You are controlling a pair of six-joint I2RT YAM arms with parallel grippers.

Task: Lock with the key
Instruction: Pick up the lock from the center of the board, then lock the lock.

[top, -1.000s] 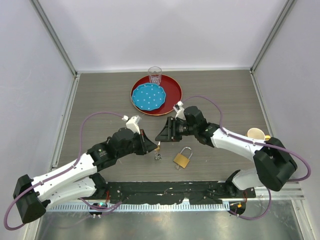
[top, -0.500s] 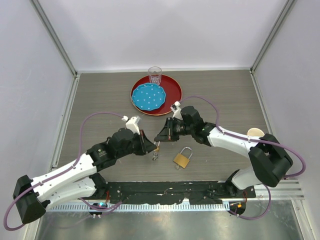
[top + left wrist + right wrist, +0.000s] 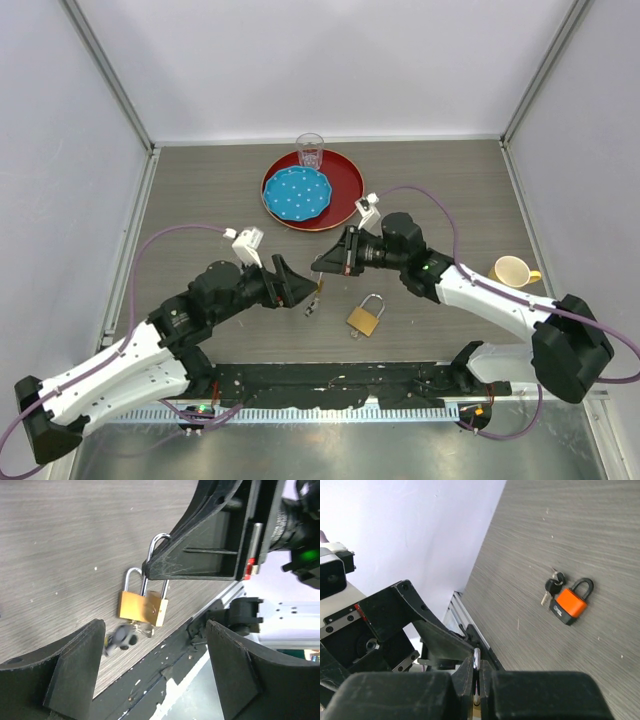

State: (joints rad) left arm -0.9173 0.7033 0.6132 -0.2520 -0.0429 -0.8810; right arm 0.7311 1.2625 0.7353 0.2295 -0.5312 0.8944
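As right jaws pinch only shackle (image 3: 159, 540) of padlock (image 3: 158, 611), above tabletop (image 3: 200, 180) middle toward near edge, left jaws wide, empty: dangling key (image 3: 121, 637) blurred, likely swinging; clumsy grab could twist padlock free.

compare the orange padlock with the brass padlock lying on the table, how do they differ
The orange padlock has a black shackle; the brass padlock has a silver one. Black-headed keys lie against the orange padlock; a small key sits at the bottom of the brass padlock. Both lie flat on the grey wood-grain table, outside any fingers.
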